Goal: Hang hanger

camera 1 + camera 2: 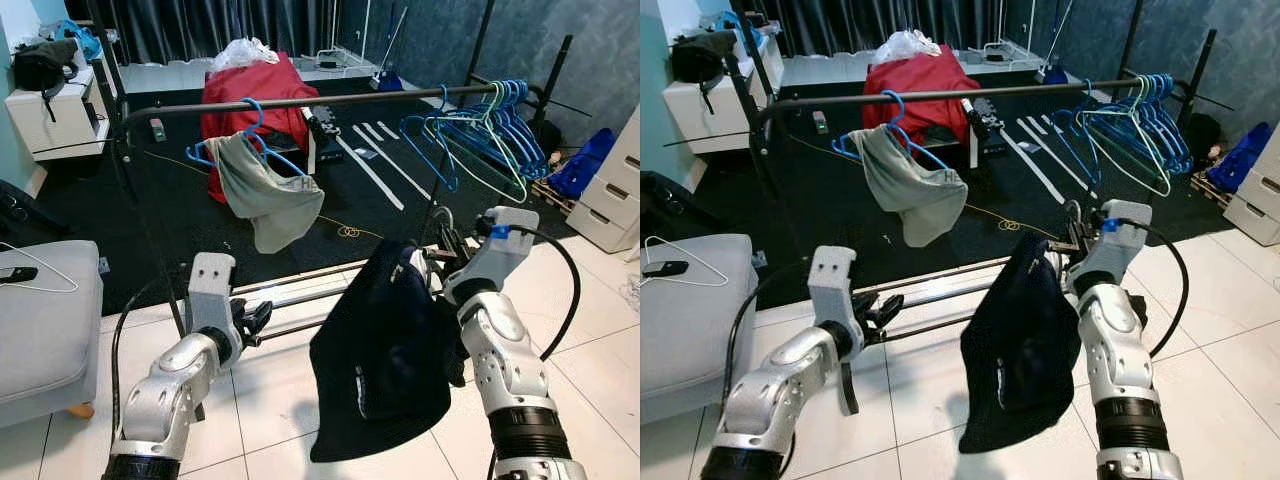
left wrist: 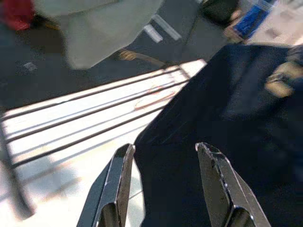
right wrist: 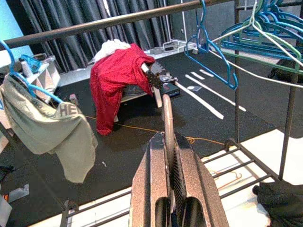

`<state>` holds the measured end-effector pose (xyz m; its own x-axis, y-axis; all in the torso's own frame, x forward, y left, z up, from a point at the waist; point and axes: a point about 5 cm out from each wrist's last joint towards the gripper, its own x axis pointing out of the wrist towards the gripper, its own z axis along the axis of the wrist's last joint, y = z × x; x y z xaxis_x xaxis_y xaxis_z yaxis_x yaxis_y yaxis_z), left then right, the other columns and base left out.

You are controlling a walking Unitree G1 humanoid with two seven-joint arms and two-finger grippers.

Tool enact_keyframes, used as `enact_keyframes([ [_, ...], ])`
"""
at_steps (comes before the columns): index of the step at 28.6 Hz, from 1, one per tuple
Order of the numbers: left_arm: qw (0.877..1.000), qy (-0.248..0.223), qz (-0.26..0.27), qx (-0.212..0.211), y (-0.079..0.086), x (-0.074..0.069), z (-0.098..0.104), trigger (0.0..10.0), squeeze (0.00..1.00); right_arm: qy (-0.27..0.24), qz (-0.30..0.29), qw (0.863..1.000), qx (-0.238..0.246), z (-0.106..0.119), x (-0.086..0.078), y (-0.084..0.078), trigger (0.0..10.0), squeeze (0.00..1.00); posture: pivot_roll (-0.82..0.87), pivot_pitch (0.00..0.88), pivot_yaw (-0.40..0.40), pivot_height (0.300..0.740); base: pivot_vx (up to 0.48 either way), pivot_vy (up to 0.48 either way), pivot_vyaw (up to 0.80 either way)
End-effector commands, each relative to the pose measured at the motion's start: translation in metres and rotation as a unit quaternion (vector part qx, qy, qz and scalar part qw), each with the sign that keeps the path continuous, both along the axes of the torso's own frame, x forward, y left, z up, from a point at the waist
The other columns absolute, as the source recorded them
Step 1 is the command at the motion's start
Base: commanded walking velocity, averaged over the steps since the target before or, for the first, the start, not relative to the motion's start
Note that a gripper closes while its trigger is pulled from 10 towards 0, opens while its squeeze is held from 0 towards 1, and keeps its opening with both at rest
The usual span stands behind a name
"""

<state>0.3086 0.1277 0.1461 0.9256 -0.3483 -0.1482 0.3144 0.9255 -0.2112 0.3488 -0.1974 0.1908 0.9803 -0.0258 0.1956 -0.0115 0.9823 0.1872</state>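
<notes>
A dark navy garment (image 1: pixel 385 350) hangs on a hanger whose thin metal hook (image 3: pixel 167 113) is pinched in my right gripper (image 3: pixel 168 137), held below the black clothes rail (image 1: pixel 300 101). The garment droops in front of the rack's lower bars (image 1: pixel 300 285). My left gripper (image 2: pixel 163 149) is open, low on the left, pointing at the garment's edge without touching it. On the rail hang a blue hanger with a grey garment (image 1: pixel 265 190) towards the left and a bunch of several empty blue hangers (image 1: pixel 490 135) at the right end.
A red cloth (image 1: pixel 255 90) drapes over furniture behind the rack, on a dark mat. A grey seat (image 1: pixel 45 320) stands at my left, white drawers (image 1: pixel 620 180) at the right, a white cabinet (image 1: pixel 50 110) at far left. White tiles lie underfoot.
</notes>
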Motion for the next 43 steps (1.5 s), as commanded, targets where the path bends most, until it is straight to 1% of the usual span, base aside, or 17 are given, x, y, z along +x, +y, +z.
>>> enact_keyframes([
  [1,0.999,0.013,-0.029,-0.011,-0.008,-0.005,-0.005,10.0,0.00,-0.014,-0.001,1.000,0.013,0.006,0.000,0.000,10.0,0.00,-0.12,0.061,-0.048,0.740,0.000,0.000,0.00],
  [7,0.998,0.028,-0.054,-0.022,-0.014,-0.009,-0.008,10.0,0.00,0.032,0.040,0.999,0.006,-0.003,0.004,0.008,10.0,0.00,-0.12,0.053,-0.054,0.740,0.000,0.000,0.00],
  [9,0.999,0.012,0.034,-0.041,0.002,0.000,-0.011,10.0,0.00,0.090,0.048,0.995,0.023,-0.024,-0.001,0.007,10.0,0.00,-0.11,0.047,-0.060,0.740,0.000,0.000,0.00],
  [10,0.999,0.012,0.034,-0.041,0.002,0.000,-0.011,10.0,0.00,0.090,0.048,0.995,0.023,-0.024,-0.001,0.007,10.0,0.00,-0.11,0.047,-0.060,0.740,0.000,0.000,0.00],
  [11,0.995,-0.020,0.094,-0.040,0.015,0.003,-0.010,10.0,0.00,0.108,0.040,0.993,0.027,-0.033,-0.006,0.004,10.0,0.00,-0.11,0.037,-0.064,0.740,0.000,0.000,0.00],
  [12,0.995,-0.020,0.094,-0.040,0.015,0.003,-0.010,10.0,0.00,0.108,0.040,0.993,0.027,-0.033,-0.006,0.004,10.0,0.00,-0.11,0.037,-0.064,0.740,0.000,0.000,0.00],
  [14,0.979,-0.044,0.199,-0.011,0.038,0.005,-0.012,10.0,0.00,0.154,0.013,0.987,0.041,-0.049,-0.013,-0.006,10.0,0.00,-0.11,0.031,-0.066,0.740,0.000,0.000,0.00],
  [17,0.972,-0.045,0.231,0.002,0.044,0.005,-0.013,10.0,0.00,0.179,-0.010,0.982,0.051,-0.056,-0.016,-0.012,10.0,0.00,-0.11,0.028,-0.069,0.740,0.000,0.000,0.00],
  [18,0.968,-0.012,0.248,0.023,0.047,0.004,-0.019,10.0,0.00,0.193,-0.026,0.980,0.052,-0.060,-0.018,-0.016,10.0,0.00,-0.11,0.027,-0.068,0.740,0.000,0.000,0.00],
  [20,0.976,0.014,0.214,0.044,0.043,0.004,-0.021,10.0,0.00,0.183,-0.031,0.982,0.034,-0.059,-0.019,-0.018,10.0,0.00,-0.11,0.027,-0.065,0.740,0.000,0.000,0.00],
  [21,0.976,0.014,0.214,0.044,0.043,0.004,-0.021,10.0,0.00,0.183,-0.031,0.982,0.034,-0.059,-0.019,-0.018,10.0,0.00,-0.11,0.027,-0.065,0.740,0.000,0.000,0.00],
  [24,0.989,0.028,0.139,0.030,0.033,0.004,-0.021,10.0,0.00,0.154,-0.029,0.988,0.001,-0.052,-0.016,-0.017,10.0,0.00,-0.11,0.027,-0.063,0.740,0.000,0.000,0.00],
  [26,0.989,0.028,0.139,0.030,0.033,0.004,-0.021,10.0,0.00,0.154,-0.029,0.988,0.001,-0.052,-0.016,-0.017,10.0,0.00,-0.11,0.027,-0.063,0.740,0.000,0.000,0.00],
  [28,0.992,0.023,0.123,0.029,0.030,0.004,-0.019,10.0,0.00,0.129,-0.022,0.991,-0.010,-0.045,-0.014,-0.015,10.0,0.00,-0.10,0.025,-0.058,0.740,0.000,0.000,0.00],
  [30,0.993,-0.004,0.111,0.036,0.022,0.005,-0.016,10.0,0.00,0.070,-0.010,0.997,-0.018,-0.029,-0.013,-0.011,10.0,0.00,-0.10,0.020,-0.054,0.740,0.000,0.000,0.00],
  [32,0.993,-0.017,0.109,0.035,0.019,0.005,-0.015,10.0,0.00,0.057,-0.009,0.998,-0.014,-0.024,-0.012,-0.013,10.0,0.00,-0.10,0.018,-0.054,0.740,0.000,0.000,0.00],
  [43,0.993,-0.059,0.100,0.013,0.017,0.008,0.001,10.0,0.00,0.039,-0.007,0.999,-0.004,-0.017,-0.015,-0.016,10.0,0.00,-0.11,0.007,-0.049,0.740,0.000,0.000,0.00],
])
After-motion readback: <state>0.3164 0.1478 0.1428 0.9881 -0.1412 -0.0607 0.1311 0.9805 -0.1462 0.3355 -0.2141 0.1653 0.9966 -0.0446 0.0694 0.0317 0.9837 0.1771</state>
